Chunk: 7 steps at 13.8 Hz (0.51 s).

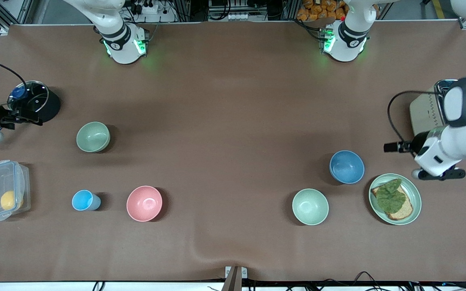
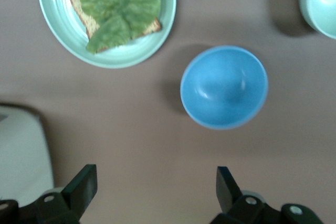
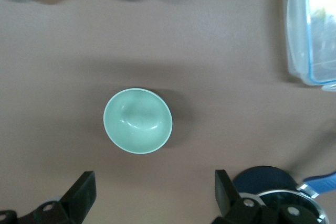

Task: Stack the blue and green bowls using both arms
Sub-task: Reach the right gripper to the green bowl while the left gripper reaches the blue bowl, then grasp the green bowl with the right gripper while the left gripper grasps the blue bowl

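Blue bowl (image 1: 346,166) sits upright on the desk (image 1: 233,101) toward the left arm's end, just beside the flat green plate (image 1: 415,202) carrying bread and a leaf. A paler green bowl (image 1: 310,206) stands near it, nearer to the front camera. Green bowl (image 1: 92,136) sits upright toward the right arm's end, well apart from the blue one. The pink bowl (image 1: 144,203) and small light-blue cup (image 1: 84,200) lie nearer to the front camera than the green bowl.

Left pincer (image 2: 156,184): fingers wide apart, holding nothing, hanging over bare desk near the blue bowl, with the toaster (image 1: 425,109) close by at that end.

Right pincer (image 3: 153,190): fingers wide apart, holding nothing, over the desk near the black pot (image 1: 34,101) with the glass lid; the green bowl shows in the right wrist view, clear of the fingertips.

Clear lidded box (image 1: 0,190) with a yellow item inside sits at the right arm's end.
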Each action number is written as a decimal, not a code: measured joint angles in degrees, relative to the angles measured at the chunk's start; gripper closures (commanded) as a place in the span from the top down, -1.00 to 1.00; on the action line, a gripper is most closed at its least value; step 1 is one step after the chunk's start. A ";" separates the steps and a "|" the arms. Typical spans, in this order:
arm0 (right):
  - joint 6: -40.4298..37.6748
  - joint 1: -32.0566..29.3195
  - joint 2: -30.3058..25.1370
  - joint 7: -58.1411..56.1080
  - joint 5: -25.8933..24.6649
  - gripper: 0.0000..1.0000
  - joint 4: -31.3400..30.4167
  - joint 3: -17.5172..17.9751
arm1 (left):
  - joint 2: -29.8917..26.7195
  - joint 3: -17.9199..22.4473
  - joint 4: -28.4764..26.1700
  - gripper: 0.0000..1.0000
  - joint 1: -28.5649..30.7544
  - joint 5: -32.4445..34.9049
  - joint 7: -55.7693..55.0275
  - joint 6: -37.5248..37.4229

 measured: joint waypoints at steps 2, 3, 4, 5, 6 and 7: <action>5.15 -0.62 0.10 -0.09 1.53 1.00 -4.43 0.00 | 2.41 -0.01 -3.45 1.00 0.21 0.00 0.00 7.12; 7.50 -0.62 0.15 -0.09 1.97 1.00 -6.24 0.00 | 3.94 -0.05 -4.34 1.00 0.11 0.00 0.00 9.72; 9.95 -0.62 0.23 -0.09 2.49 0.93 -7.99 0.05 | 5.78 -0.12 -4.84 1.00 -0.06 0.00 -0.11 11.85; 12.29 -0.62 0.37 -0.09 3.26 0.82 -9.70 0.06 | 7.60 -0.24 -4.96 1.00 -0.21 0.00 -0.70 13.63; 14.41 -0.63 0.66 -0.09 3.79 0.81 -11.23 0.05 | 9.19 -0.44 -5.02 1.00 -0.38 0.00 -1.59 15.30; 16.33 -0.65 1.21 -0.09 4.19 0.81 -12.41 0.04 | 10.36 -0.56 -5.21 1.00 -0.72 0.00 -2.17 17.04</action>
